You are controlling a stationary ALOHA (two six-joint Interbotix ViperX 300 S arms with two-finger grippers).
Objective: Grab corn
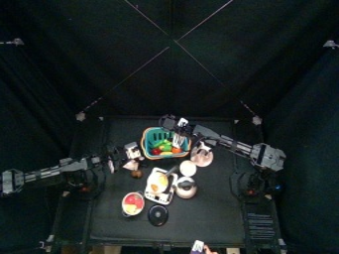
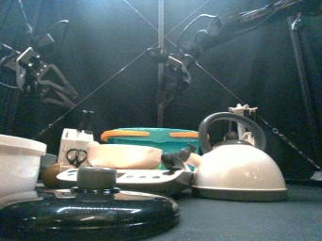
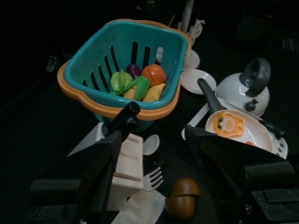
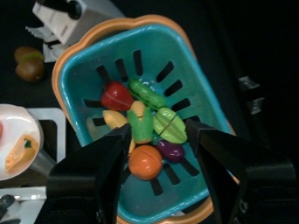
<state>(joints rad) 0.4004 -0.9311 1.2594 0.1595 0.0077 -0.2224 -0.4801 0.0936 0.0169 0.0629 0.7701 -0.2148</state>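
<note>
Showing corn [image 4: 139,122] inside basket [image 4: 198,92]: right wrist, and small in left wrist.

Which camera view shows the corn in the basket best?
The right wrist view: the corn lies unobstructed among the toy food in the teal basket. The left wrist view shows it small; top view only a speck; front view hides it behind the basket wall.

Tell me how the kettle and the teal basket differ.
The white round kettle with a dark arched handle is a closed, solid body; the teal plastic basket with an orange rim is open-topped with slotted walls. The kettle shows nothing inside; the basket holds toy vegetables, among them a yellow-green corn piece. In the top view the basket lies at the table's far side and the kettle nearer the front. Both stand upright on the black table.
</note>
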